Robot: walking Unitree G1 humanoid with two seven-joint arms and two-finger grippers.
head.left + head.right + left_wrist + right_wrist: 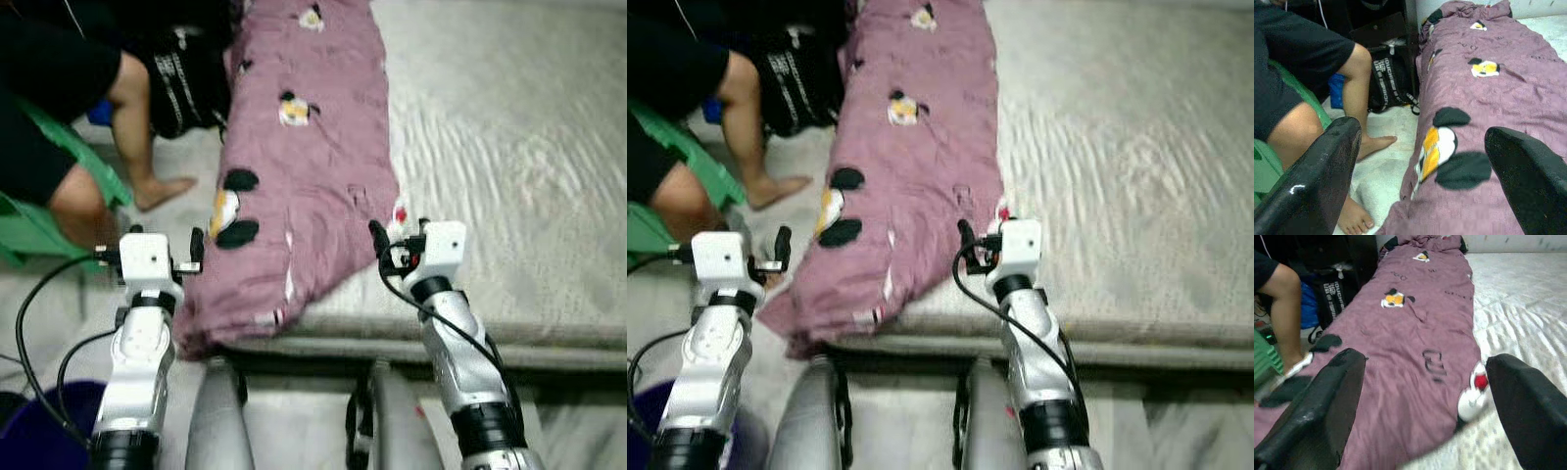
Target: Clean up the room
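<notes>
At the far left one person sits on a green plastic chair [39,230], two bare legs [137,127] reaching down to the pale floor, one foot [162,189] flat beside the bed. Behind the legs stands one black bag [1388,83] with white lettering, next to something blue [1336,90] that is too hidden to name. Low in the corner is one dark blue tub [39,431], partly cut off. The left gripper [162,253] is held up near the hanging corner of the blanket, its two black fingers [1312,181] spread wide with nothing between them. One mauve blanket [304,157], printed with cartoon figures in black, yellow and white, lies lengthwise along the left edge of the mattress [509,147], with its near corner drooping over the side towards the floor. The right gripper [392,245] hovers over the blanket's near right edge where it meets the bare mattress, its two fingers [1327,401] also spread apart and empty. To the right there is just the one grey, ripple-textured mattress surface.
</notes>
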